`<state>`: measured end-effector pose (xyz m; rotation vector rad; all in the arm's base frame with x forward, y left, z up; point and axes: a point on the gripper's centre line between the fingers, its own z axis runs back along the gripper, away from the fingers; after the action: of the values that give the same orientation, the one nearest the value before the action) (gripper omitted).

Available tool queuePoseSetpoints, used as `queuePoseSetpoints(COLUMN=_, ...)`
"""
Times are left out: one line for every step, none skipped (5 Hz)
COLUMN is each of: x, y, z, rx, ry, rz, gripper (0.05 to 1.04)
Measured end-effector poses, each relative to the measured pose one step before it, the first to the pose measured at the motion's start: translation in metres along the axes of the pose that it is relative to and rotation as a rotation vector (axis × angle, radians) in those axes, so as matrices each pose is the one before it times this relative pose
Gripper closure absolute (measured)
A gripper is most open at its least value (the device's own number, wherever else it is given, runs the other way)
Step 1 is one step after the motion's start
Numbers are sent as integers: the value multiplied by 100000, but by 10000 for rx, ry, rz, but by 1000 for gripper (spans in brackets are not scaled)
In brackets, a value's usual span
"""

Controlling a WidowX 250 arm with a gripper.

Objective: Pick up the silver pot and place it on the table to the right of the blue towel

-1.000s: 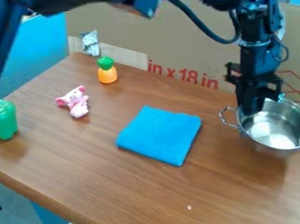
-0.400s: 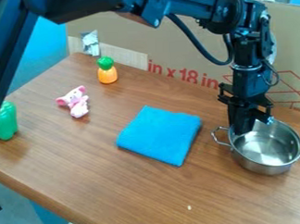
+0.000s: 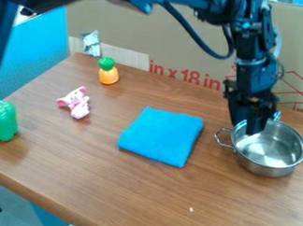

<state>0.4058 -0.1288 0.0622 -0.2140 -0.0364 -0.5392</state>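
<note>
The gripper point(image 3: 248, 125) hangs at the right, over the left part of the rim of a silver metal pot point(image 3: 271, 152). Its fingers stand apart, one of them dipping inside the pot; whether they touch the metal I cannot tell. The pot is upright on the wooden table, with a loop handle on its left side and another at the right edge of the view. Left of the pot lies a folded blue cloth point(image 3: 162, 135), separate from it.
A pink toy animal point(image 3: 76, 102) lies left of the cloth. An orange and green toy pineapple point(image 3: 108, 71) stands farther back, near a silver foil packet point(image 3: 91, 43). The green toy pepper point(image 3: 3, 121) is at the left edge. Cardboard point(image 3: 176, 44) borders the table's back.
The pot has shifted left and down in the view and now rests on the table. The gripper moved with it, and its fingers have since spread.
</note>
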Motion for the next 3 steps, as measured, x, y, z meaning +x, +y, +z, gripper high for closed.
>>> queuePoseSetpoints(x=-297, y=-247, z=2571, rx=4, ry=-918, rz=169, gripper=155)
queuePoseSetpoints(x=-1393, y=-69, z=3608, rx=511, ry=-779, rz=369, gripper=74)
queuePoseSetpoints(x=-4351, y=1032, z=4153, rx=1856, ry=-32, rz=897, gripper=79)
